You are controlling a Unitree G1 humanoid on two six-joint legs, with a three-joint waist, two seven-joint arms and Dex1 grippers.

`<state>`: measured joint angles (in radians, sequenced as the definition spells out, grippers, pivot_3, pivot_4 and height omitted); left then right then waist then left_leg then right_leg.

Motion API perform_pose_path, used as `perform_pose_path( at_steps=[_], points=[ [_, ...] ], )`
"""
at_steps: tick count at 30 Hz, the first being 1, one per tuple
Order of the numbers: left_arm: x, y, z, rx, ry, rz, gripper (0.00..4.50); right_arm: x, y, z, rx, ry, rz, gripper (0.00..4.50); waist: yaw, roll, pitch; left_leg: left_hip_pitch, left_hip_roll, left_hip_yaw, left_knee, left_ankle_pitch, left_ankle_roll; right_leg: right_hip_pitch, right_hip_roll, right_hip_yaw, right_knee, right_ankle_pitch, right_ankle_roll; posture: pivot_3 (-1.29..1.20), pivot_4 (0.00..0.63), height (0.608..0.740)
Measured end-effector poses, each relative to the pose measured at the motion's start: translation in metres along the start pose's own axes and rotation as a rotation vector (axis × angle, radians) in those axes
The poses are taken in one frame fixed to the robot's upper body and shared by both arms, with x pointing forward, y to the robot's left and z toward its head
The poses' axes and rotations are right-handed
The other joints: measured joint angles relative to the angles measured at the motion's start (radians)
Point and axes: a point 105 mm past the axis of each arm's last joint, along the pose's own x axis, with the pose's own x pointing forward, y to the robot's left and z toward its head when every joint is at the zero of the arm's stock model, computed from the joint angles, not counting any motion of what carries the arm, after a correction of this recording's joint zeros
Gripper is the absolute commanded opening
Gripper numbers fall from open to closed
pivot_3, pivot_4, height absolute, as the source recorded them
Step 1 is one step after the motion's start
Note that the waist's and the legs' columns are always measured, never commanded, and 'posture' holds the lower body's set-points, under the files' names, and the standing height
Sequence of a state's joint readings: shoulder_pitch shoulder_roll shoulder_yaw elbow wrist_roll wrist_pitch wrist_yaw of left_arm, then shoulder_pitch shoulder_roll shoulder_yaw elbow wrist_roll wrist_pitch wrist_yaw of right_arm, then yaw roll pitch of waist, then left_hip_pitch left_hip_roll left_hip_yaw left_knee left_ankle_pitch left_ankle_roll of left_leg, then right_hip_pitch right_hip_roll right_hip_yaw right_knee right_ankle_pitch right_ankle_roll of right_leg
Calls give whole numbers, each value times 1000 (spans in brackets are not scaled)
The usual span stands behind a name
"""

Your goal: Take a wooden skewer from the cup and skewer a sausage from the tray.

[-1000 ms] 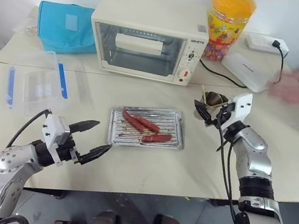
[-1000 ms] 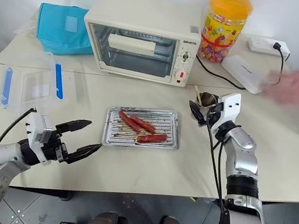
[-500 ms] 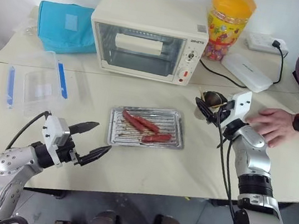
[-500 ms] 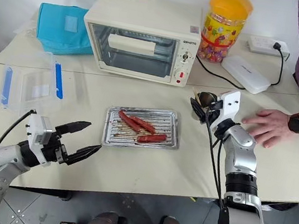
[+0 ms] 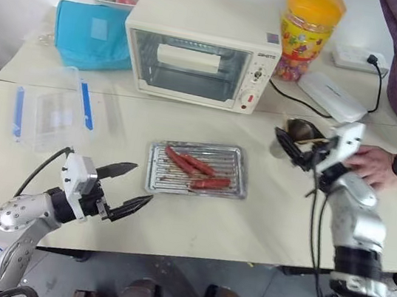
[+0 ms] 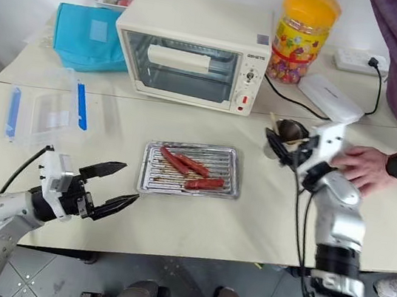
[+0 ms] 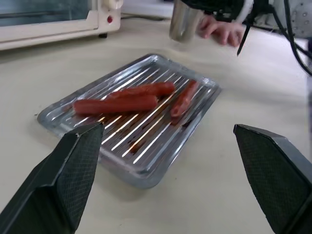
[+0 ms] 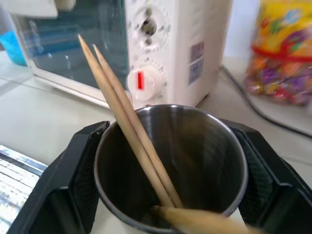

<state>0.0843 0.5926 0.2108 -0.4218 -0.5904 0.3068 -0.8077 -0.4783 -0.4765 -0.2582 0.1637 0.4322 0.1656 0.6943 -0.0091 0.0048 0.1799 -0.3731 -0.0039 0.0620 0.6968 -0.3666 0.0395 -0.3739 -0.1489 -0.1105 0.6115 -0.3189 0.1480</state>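
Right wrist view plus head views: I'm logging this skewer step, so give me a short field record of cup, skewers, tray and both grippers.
cup: steel cup between the right gripper fingers, gripped on both sides
skewers: three wooden skewers lean in the cup
tray: tray holds three sausages
left gripper: left gripper open, apart from the tray
person: hand on the table beside the cup
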Motion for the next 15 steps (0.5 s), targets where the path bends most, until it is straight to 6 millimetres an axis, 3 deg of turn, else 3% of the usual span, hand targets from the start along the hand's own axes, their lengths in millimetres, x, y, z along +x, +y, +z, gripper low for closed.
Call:
perform_pose_path(
  at_steps=[5, 9, 15],
  points=[
    [20, -10, 6, 25, -23, -109, 4500, -47, -20, 4, -10, 48, -125, 3078, 15, 0, 0, 0, 0, 3, 1, 0, 0, 1, 0, 0, -1, 0, 0, 0, 150, 740],
    [32, -13, 13, 43, -62, -143, 4500, -71, -38, 3, 13, 63, -239, 3078, 9, 0, 0, 1, 0, 5, 0, 0, 1, 1, 0, 0, -2, 0, 0, 0, 150, 740],
    [38, -14, 3, 28, -38, -164, 4500, -99, -65, -12, 22, 96, -399, 3078, 7, 0, 0, 2, 1, 7, 0, 0, 1, 0, 0, 0, -2, 0, 0, 0, 150, 740]
  ],
)
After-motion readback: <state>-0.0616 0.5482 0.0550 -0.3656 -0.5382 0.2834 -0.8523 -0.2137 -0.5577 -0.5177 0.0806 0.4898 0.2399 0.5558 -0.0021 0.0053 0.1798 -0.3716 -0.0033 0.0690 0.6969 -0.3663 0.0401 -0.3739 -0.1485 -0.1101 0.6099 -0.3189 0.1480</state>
